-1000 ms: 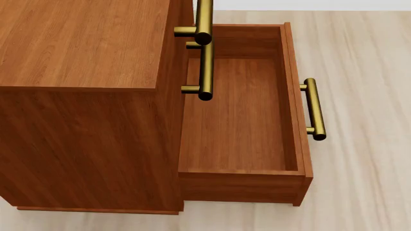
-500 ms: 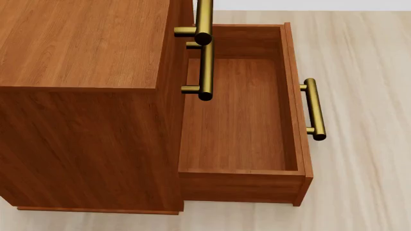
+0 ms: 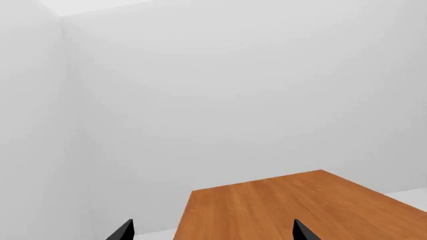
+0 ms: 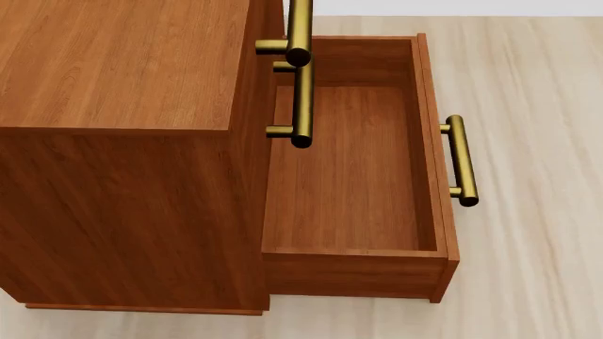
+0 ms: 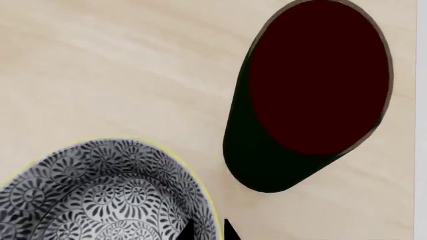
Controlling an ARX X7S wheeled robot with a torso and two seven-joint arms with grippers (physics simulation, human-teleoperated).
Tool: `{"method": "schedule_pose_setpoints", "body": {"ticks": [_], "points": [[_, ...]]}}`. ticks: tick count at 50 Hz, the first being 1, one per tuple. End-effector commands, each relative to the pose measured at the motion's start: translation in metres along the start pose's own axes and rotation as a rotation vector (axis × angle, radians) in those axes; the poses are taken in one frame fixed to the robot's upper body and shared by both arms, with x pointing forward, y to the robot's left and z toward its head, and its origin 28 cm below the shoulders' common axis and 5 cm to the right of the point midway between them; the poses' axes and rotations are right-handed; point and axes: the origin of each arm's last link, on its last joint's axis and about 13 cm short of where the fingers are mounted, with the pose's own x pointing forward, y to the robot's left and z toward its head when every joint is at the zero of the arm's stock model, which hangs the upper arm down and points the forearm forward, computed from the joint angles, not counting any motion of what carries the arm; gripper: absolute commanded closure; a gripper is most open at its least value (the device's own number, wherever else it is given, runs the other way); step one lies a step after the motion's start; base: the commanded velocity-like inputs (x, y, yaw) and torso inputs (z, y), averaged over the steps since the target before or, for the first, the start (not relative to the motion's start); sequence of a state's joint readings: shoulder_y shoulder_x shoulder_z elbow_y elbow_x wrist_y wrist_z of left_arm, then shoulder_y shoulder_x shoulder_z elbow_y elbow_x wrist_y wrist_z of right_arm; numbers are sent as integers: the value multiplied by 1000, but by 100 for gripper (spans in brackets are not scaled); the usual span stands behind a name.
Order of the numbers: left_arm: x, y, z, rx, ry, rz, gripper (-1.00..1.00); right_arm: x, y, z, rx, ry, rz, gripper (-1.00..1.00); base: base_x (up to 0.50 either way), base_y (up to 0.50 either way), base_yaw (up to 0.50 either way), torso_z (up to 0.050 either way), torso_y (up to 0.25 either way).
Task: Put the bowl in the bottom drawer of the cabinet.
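The cabinet [image 4: 123,63] fills the left of the head view. Its bottom drawer [image 4: 428,141] is pulled out to the right, with nothing inside it. Neither gripper nor the bowl shows in that view. The right wrist view has the patterned bowl [image 5: 100,195] with its pale yellow rim over a pale wooden surface. My right gripper [image 5: 208,231] is shut on the bowl, one fingertip inside the rim and one outside. My left gripper [image 3: 213,232] is open and holds nothing. It faces a white wall above a reddish-brown wooden top [image 3: 293,210].
A dark can [image 5: 313,95] stands close beside the bowl in the right wrist view. Two upper brass handles [image 4: 299,92] jut out over the open drawer's inner edge. The drawer's own handle [image 4: 460,161] sticks out to the right. Pale wooden floor [image 4: 537,106] surrounds the cabinet.
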State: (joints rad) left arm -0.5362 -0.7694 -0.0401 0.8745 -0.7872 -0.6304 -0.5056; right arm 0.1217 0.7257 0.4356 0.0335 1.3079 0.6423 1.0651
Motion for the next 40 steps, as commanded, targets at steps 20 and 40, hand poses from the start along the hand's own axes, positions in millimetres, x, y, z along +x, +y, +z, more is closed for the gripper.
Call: {"method": "schedule_pose_setpoints", "body": {"ticks": [20,40], "points": [[1,0,2,-1,-7,1,-100,-23,7,9,-28,-8,82,100,1,0,0,0,-1],[0,-1,5,-5,-17,-3,-100,-47,7,18,-36,-44,167,100,0,0,0,0,0]]}}
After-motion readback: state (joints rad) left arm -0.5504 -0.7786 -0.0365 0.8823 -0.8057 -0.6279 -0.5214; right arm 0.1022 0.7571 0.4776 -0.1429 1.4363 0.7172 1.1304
